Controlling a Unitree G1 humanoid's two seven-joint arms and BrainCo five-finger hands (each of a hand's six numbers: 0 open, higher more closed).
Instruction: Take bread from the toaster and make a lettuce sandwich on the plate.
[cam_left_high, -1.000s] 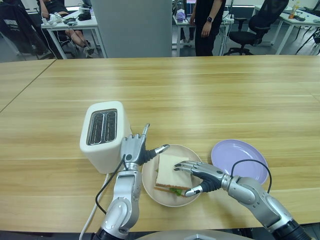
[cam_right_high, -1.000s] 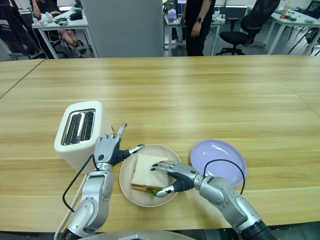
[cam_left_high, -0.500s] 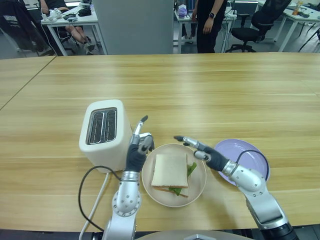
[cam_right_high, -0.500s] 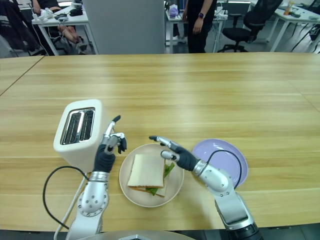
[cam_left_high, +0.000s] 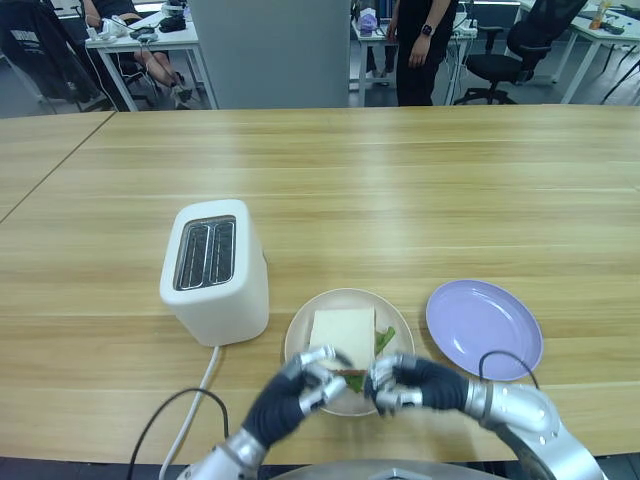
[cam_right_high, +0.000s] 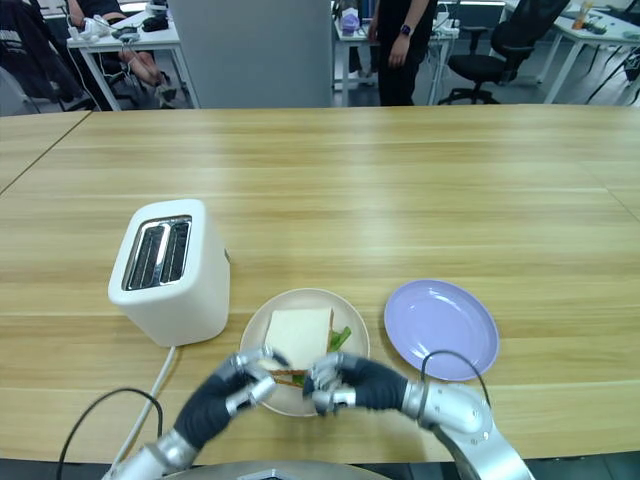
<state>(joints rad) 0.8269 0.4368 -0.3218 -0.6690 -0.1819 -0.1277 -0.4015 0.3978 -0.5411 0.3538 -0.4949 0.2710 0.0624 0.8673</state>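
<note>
Sandwich (cam_left_high: 343, 335) judged complete: lift away gently, without brushing the top slice. Lies on the beige plate (cam_left_high: 293, 343), lower centre of frame, with lettuce (cam_left_high: 385, 338) at its right edge. Just below, over the near rim: left hand (cam_left_high: 293, 392) and right hand (cam_left_high: 412, 384), both curled, seemingly holding nothing.

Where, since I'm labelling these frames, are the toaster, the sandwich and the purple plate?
toaster (cam_left_high: 215, 312), left eye view, on its white front wall.
sandwich (cam_left_high: 342, 336), left eye view, on the top bread slice.
purple plate (cam_left_high: 484, 328), left eye view, on its bare middle.
</note>
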